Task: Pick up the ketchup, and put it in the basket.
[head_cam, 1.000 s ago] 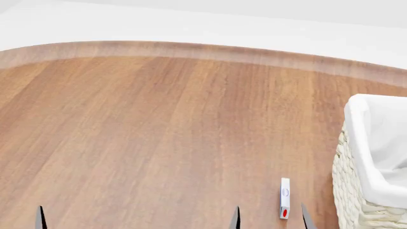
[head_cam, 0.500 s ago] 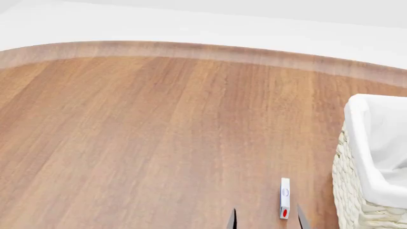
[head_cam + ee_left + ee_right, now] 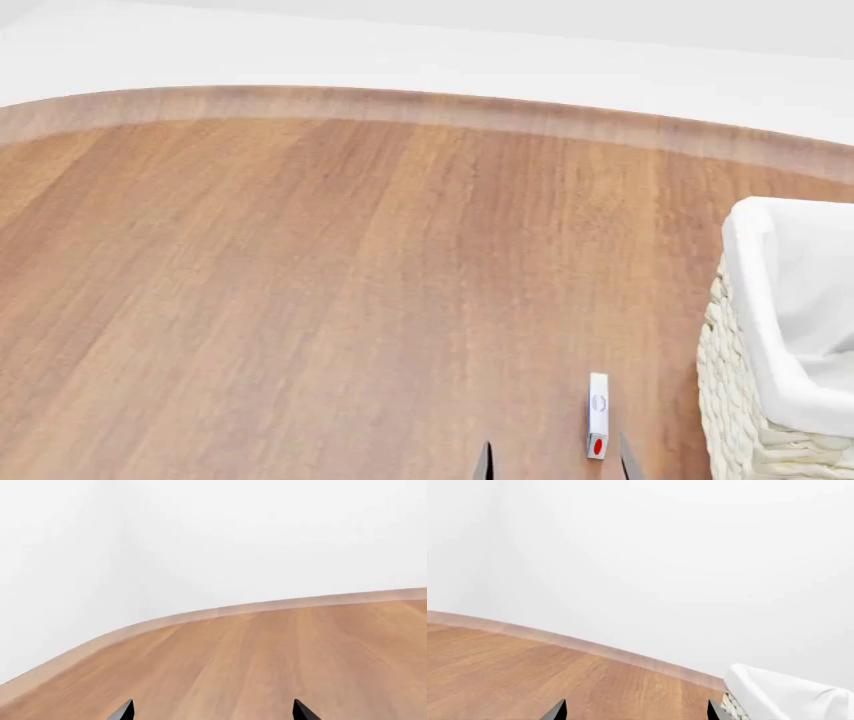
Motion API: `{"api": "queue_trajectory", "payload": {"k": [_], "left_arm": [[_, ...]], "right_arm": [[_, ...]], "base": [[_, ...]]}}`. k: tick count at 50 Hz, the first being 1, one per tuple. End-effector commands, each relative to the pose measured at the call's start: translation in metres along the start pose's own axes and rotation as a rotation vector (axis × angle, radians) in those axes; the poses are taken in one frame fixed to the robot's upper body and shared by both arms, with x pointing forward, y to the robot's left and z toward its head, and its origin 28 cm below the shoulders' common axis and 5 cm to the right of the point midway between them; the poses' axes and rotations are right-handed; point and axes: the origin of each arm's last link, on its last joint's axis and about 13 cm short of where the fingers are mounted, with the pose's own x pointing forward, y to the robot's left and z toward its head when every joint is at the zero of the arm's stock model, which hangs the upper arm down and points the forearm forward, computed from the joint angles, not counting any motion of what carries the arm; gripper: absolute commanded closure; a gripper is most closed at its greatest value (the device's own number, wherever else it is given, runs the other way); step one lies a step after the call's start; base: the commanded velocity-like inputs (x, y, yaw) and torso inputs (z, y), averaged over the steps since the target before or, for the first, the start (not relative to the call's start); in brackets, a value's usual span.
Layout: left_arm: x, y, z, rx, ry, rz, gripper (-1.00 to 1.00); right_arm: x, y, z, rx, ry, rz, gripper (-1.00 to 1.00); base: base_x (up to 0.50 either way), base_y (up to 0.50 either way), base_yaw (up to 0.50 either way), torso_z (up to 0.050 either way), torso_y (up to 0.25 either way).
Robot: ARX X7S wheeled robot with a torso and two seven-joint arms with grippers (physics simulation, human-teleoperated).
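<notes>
The ketchup is out of view in every frame. The basket [image 3: 790, 330], cream wicker with a white cloth liner over its rim, stands at the table's right edge in the head view. One corner of it [image 3: 784, 696] also shows in the right wrist view. My right gripper [image 3: 554, 470] is open at the bottom edge of the head view, left of the basket, and only its two dark fingertips [image 3: 485, 462] show. In its own view the right gripper [image 3: 635, 713] holds nothing. My left gripper [image 3: 212, 713] is open over bare wood, also with nothing in it.
A small narrow white object with a red spot [image 3: 598, 415] lies on the wooden table [image 3: 334, 280] between my right fingertips, just left of the basket. The table's curved far edge [image 3: 427, 105] meets a plain white background.
The left fingertip seen a second ago at the head view's bottom left has dropped out of sight. The right fingertips have sunk slightly lower and shifted a little left.
</notes>
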Motion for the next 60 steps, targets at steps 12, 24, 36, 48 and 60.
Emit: {"api": "queue_trajectory", "payload": {"k": [12,24,36,48,60], "left_arm": [[-0.028,0.021,-0.022,0.011,0.159,0.090,-1.00],[-0.032,0.022,-0.038,-0.018,0.229,0.097,-1.00],[-0.025,0.026,-0.064,-0.042,0.229,0.092,-1.00],[-0.019,0.022,-0.090,-0.070,0.209,0.121,-1.00],[-0.008,0.018,-0.109,-0.073,0.163,0.100,-1.00]], "right_arm": [[0.000,0.004,-0.004,0.001,0.010,0.014,-1.00],[0.001,0.003,-0.004,0.002,0.010,0.008,-1.00],[0.002,0.002,-0.004,0.002,0.010,0.005,-1.00],[0.001,0.002,-0.005,0.000,0.009,0.006,-1.00],[0.000,0.002,-0.006,-0.003,0.010,0.011,-1.00]], "base": [[0.00,0.00,0.00,0.000,0.000],[0.00,0.00,0.00,0.000,0.000],[0.00,0.00,0.00,0.000,0.000],[0.00,0.00,0.00,0.000,0.000],[0.00,0.00,0.00,0.000,0.000]]}}
